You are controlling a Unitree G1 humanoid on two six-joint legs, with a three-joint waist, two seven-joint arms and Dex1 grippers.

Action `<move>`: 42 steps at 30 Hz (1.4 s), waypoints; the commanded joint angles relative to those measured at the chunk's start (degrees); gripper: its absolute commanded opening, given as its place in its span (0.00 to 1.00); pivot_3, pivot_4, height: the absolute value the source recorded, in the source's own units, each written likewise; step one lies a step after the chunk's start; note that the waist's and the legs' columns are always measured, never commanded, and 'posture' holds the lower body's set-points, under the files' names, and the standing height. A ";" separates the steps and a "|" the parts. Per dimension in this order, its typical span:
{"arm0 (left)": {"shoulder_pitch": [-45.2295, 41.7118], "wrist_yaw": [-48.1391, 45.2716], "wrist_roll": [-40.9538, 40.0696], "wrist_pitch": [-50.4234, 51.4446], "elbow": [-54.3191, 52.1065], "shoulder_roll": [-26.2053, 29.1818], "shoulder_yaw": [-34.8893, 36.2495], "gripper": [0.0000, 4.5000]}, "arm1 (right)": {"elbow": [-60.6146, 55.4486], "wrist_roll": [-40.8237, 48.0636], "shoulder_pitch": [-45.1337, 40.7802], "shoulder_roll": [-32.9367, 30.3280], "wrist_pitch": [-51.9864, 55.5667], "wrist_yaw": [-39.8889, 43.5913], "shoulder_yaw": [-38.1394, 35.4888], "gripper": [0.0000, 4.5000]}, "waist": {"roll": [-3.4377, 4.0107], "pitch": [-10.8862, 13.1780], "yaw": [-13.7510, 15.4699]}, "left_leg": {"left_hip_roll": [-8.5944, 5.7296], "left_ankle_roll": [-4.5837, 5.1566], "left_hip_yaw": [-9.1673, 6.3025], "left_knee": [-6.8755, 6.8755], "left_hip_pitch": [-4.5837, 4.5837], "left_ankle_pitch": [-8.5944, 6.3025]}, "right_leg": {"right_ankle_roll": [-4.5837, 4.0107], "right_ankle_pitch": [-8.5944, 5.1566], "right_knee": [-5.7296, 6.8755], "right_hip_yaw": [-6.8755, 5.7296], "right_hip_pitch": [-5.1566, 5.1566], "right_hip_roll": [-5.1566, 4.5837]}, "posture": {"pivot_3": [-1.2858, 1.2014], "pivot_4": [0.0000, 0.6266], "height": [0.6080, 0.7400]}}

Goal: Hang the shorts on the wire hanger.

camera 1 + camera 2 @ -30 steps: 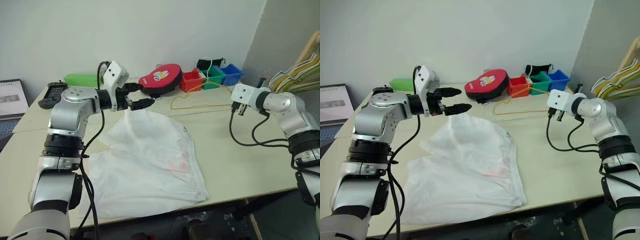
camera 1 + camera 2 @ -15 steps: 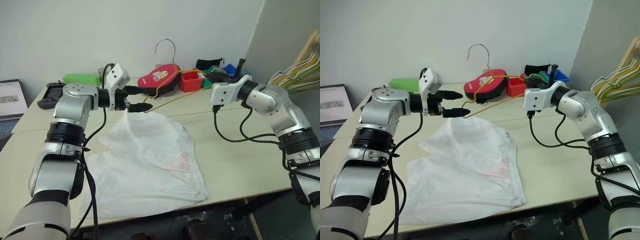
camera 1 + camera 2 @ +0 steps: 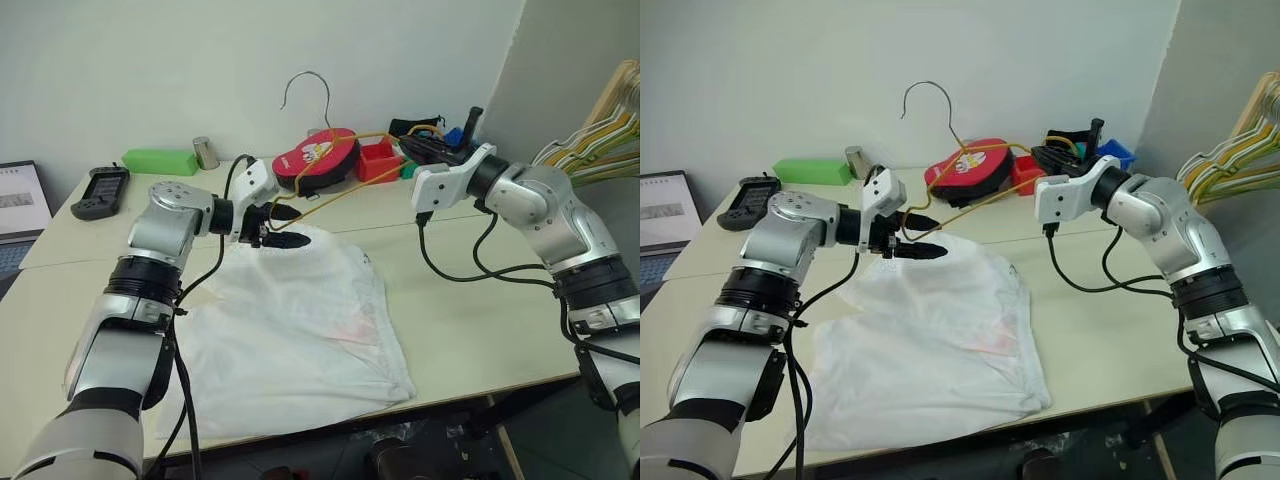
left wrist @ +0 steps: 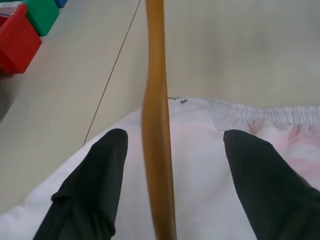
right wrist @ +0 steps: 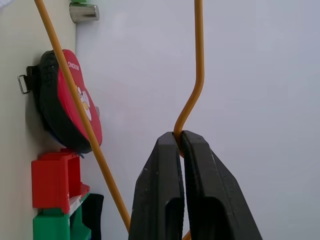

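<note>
From my station I saw the right gripper (image 5: 179,142) pinched tight on the wire hanger (image 3: 340,185), holding it up above the table (image 3: 480,280) with its hook (image 3: 305,88) high against the wall. The left gripper (image 4: 172,150) had its fingers (image 4: 107,165) spread, the hanger's yellow wire running between them without touching either. The shorts (image 3: 300,330) lay spread flat on the table, just under that left gripper

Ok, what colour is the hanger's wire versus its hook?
The wire hanger is orange-yellow, clearest in the right wrist view; its hook looks silvery-grey.
</note>
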 commanded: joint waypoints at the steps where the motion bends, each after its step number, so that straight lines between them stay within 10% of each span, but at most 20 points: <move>1: -1.18 0.67 -0.01 -0.84 -0.34 0.13 1.72 0.48 | -1.60 -0.15 -0.56 -0.12 -0.08 -1.05 -1.88 0.00 | 0.00 0.00 0.00 | 0.00 0.00 0.00 0.00 0.00 0.00 | -0.04 0.02 0.00 0.00 0.00 0.00 | 0.47 0.00 1.00; 10: -0.87 1.89 -0.21 -0.44 -0.80 -0.12 2.24 0.03 | -1.06 -0.13 -1.15 0.40 -0.15 -0.81 -1.60 0.00 | 0.00 0.00 0.02 | 0.00 0.00 -0.01 0.00 0.00 0.00 | -0.07 0.04 0.01 -0.01 0.00 0.00 | 0.48 0.00 1.00; 19: -1.06 2.94 0.94 -1.74 -0.08 -0.26 1.68 0.01 | -1.10 1.63 -0.39 0.48 0.87 2.30 -1.40 0.00 | -0.01 -0.01 0.02 | 0.00 0.00 -0.01 0.01 0.00 0.00 | -0.24 0.14 0.01 -0.01 0.00 0.00 | 0.47 0.00 1.00; 35: 1.90 18.20 18.23 -25.64 2.55 0.96 -3.87 0.00 | -9.88 12.60 6.52 0.43 21.80 21.57 -4.35 0.97 | -0.03 -0.03 0.06 | 0.02 0.00 -0.09 0.03 0.02 0.00 | -0.27 0.16 0.02 0.02 0.02 -0.01 | 0.46 0.03 1.00; 42: 2.54 21.83 22.60 -32.59 1.20 1.21 -5.17 0.00 | -13.70 14.03 7.85 0.92 31.51 25.93 -3.92 0.97 | -0.02 -0.03 0.08 | 0.01 0.00 -0.06 0.05 0.02 0.00 | -0.23 0.14 0.03 -0.04 0.02 -0.01 | 0.47 0.03 1.00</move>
